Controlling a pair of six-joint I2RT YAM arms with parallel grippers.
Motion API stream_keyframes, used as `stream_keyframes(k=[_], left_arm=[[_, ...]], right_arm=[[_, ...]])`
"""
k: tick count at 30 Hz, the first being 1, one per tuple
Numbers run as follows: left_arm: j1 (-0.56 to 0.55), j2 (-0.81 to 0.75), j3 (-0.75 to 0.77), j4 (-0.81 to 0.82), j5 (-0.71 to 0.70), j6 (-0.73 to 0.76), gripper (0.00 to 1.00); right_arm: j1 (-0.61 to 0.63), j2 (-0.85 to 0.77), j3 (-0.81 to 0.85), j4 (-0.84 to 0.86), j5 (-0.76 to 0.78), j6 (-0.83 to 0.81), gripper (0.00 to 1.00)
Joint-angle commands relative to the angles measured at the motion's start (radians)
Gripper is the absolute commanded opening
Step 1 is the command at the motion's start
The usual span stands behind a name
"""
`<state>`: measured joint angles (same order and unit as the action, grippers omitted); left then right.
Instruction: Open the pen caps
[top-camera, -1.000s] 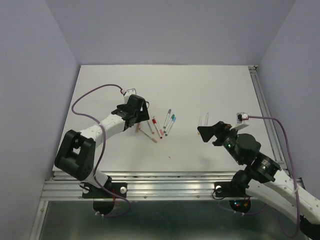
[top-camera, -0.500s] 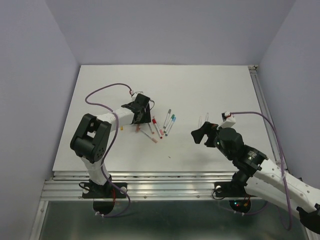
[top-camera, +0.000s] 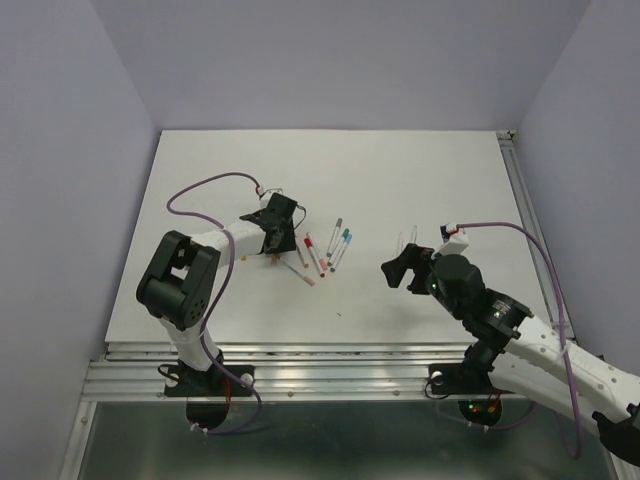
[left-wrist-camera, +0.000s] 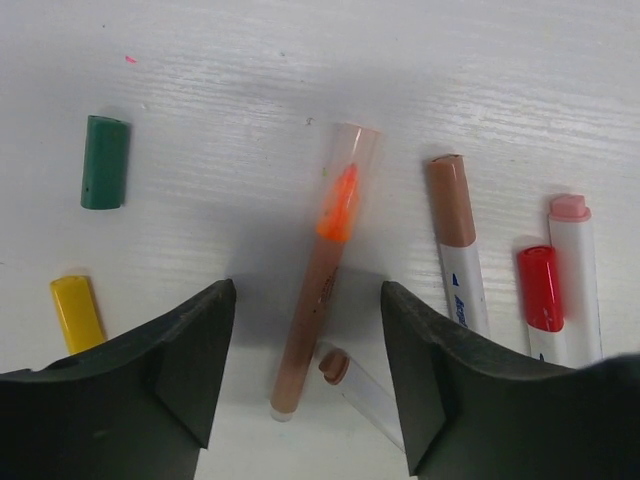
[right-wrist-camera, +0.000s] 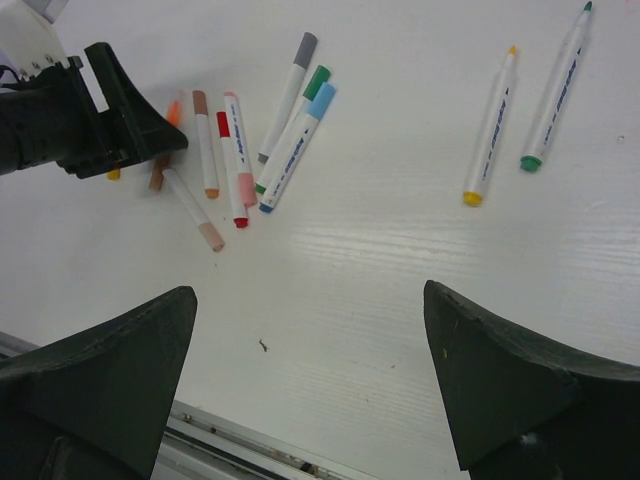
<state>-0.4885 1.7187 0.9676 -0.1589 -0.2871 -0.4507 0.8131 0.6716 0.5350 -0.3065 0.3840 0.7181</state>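
Observation:
My left gripper (left-wrist-camera: 305, 300) is open and low over the table. Its fingers stand on either side of an orange-tipped pen (left-wrist-camera: 325, 270) with a clear cap and a brownish barrel, and do not touch it. A loose green cap (left-wrist-camera: 104, 162) and a yellow cap (left-wrist-camera: 76, 310) lie to its left. Brown (left-wrist-camera: 455, 215), red (left-wrist-camera: 540, 290) and pink (left-wrist-camera: 572, 240) capped pens lie to its right. In the top view the left gripper (top-camera: 278, 236) is at the left end of the pen cluster (top-camera: 322, 250). My right gripper (top-camera: 400, 268) is open and empty above bare table (right-wrist-camera: 308, 300).
Grey, green and blue capped pens (right-wrist-camera: 295, 110) lie in the cluster. Two uncapped pens, one yellow-ended (right-wrist-camera: 490, 125) and one green-ended (right-wrist-camera: 556, 88), lie apart on the right. The table's metal front rail (top-camera: 320, 375) runs along the near edge.
My left gripper has come down lower over the pens at the left of the cluster, and its elbow has swung. My right gripper has shifted a little left.

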Motion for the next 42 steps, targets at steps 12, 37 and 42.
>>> stream_keyframes(k=[12, 37, 42], left_arm=[[0.005, 0.048, -0.035, -0.005, 0.029, 0.000, 0.31], [0.004, -0.270, 0.100, -0.078, -0.054, 0.017, 0.00], [-0.013, -0.491, -0.084, 0.140, 0.250, 0.052, 0.00]], right_arm=[[0.004, 0.002, 0.028, 0.049, 0.035, -0.009, 1.00], [0.006, -0.038, 0.010, 0.096, -0.028, 0.009, 1.00], [0.006, -0.073, -0.012, 0.161, -0.076, 0.004, 1.00]])
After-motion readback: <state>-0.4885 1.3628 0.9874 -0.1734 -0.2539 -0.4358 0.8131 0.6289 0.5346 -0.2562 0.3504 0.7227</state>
